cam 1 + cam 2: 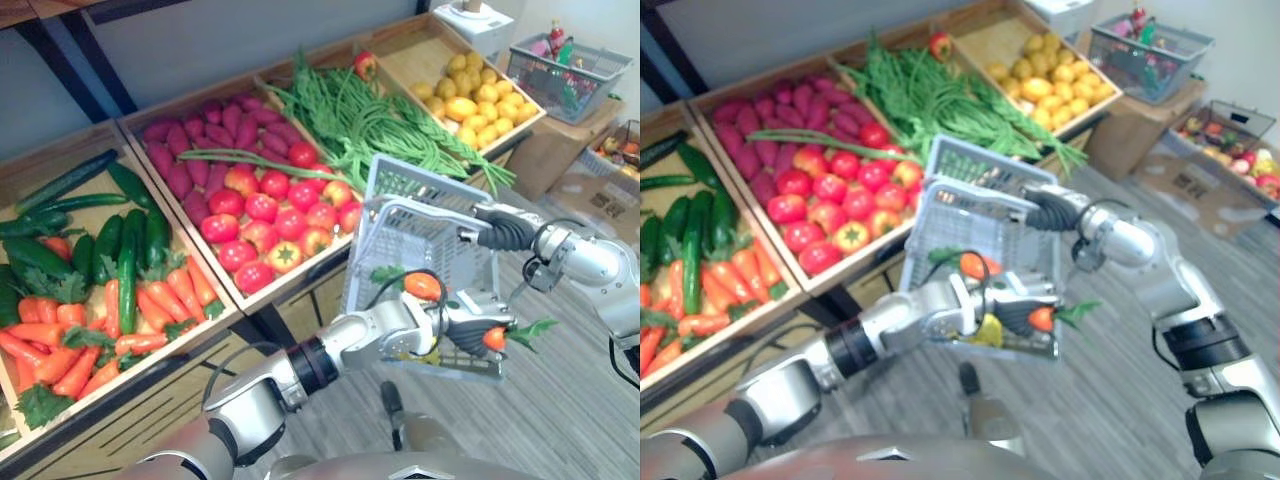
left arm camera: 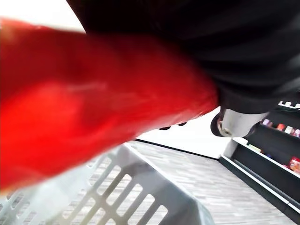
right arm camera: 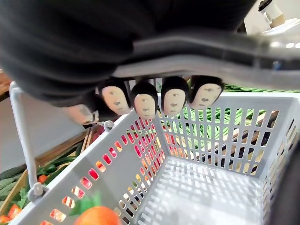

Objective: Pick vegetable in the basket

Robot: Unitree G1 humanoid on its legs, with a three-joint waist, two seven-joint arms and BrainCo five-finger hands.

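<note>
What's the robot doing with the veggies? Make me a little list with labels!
right hand: curled round the handle of a grey basket, holding it up
left hand: gripping a carrot by the basket's rim
another carrot: against the basket's side; inside or outside, I can't tell
behind: crates of tomatoes, green beans, cucumbers
</note>
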